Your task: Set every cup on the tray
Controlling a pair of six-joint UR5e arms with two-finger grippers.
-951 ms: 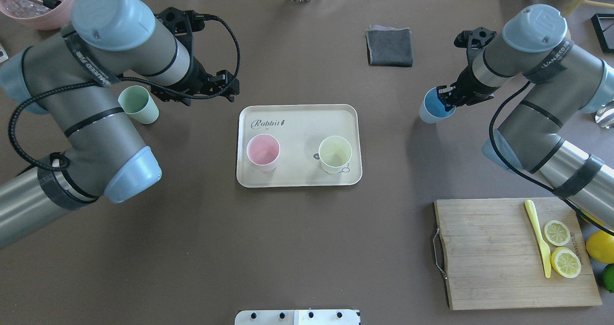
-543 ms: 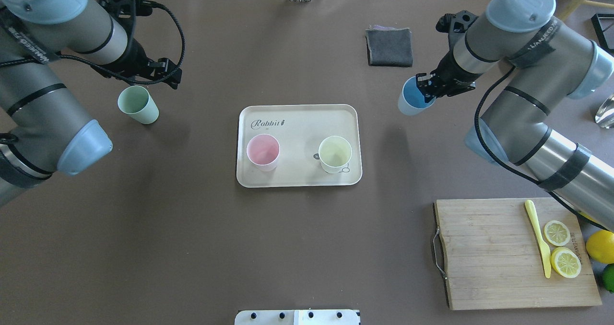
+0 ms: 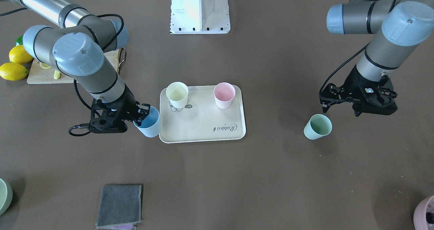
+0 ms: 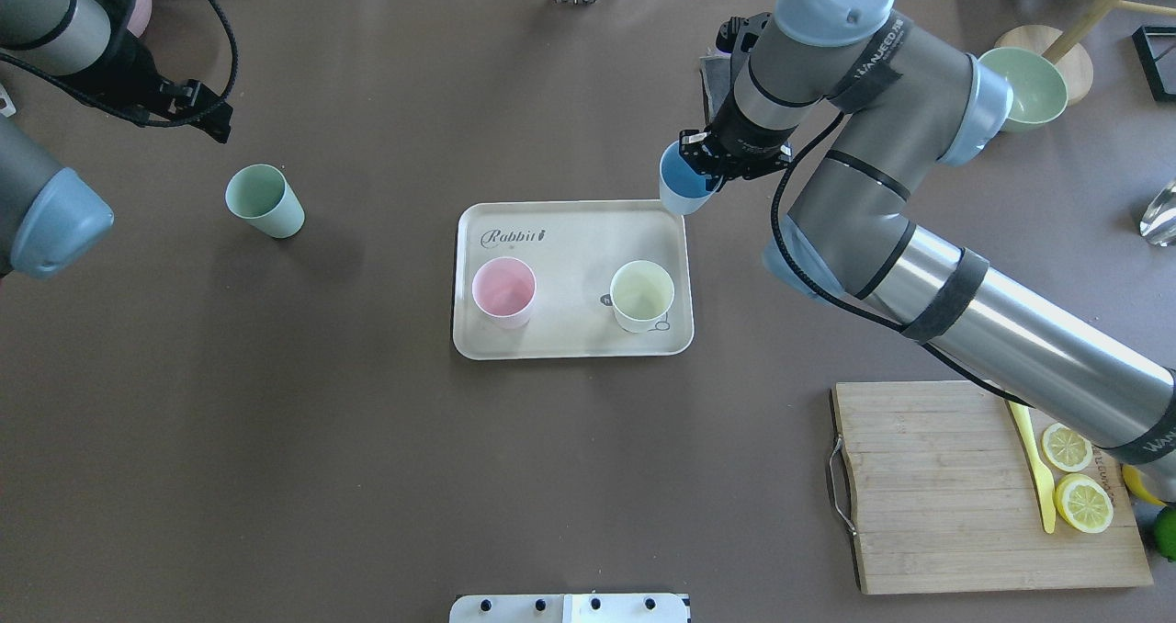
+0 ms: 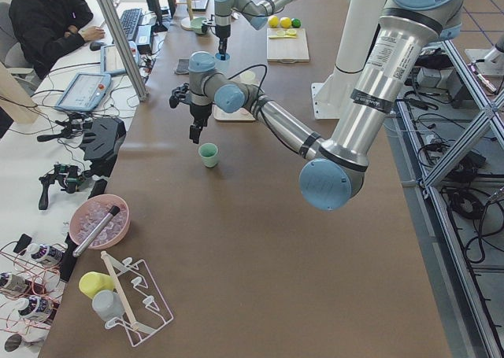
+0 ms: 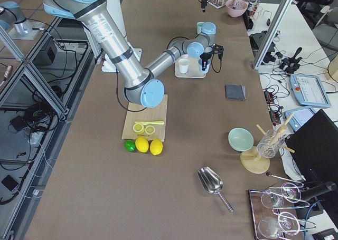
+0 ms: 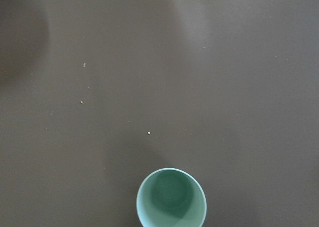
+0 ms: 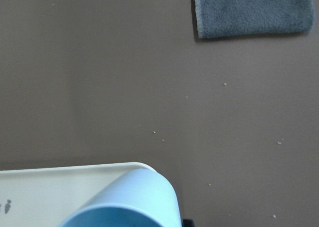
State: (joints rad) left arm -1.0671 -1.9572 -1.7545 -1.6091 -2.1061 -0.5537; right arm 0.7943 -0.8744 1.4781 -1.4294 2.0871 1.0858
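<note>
— Cups: which one do we have in hand?

— The light blue cup (image 4: 682,182). Our right gripper (image 4: 706,158) is clamped on its rim, one finger inside and one outside. We hold it at the far right corner of the tray (image 4: 570,228); in the right wrist view its base overlaps that rounded corner. We cannot tell whether its base touches anything.

— And our left gripper (image 3: 326,99)?

— It hangs above the brown table (image 4: 367,476), near the mint green cup (image 3: 317,127) and apart from it. Its jaws are wide open; the left wrist view shows only that cup's mouth at the bottom edge.

— So where do the rest stand?

— The mint green cup stands upright on the table, well apart from the tray, on our left. The pink cup (image 4: 503,290) and the pale yellow cup (image 4: 641,294) stand upright on the tray, apart from each other, the yellow one on the cartoon drawing.

— Anything beyond?

— A folded grey cloth (image 3: 119,204) past the tray, and a wooden cutting board (image 4: 937,494) with lemon slices on our right.
</note>
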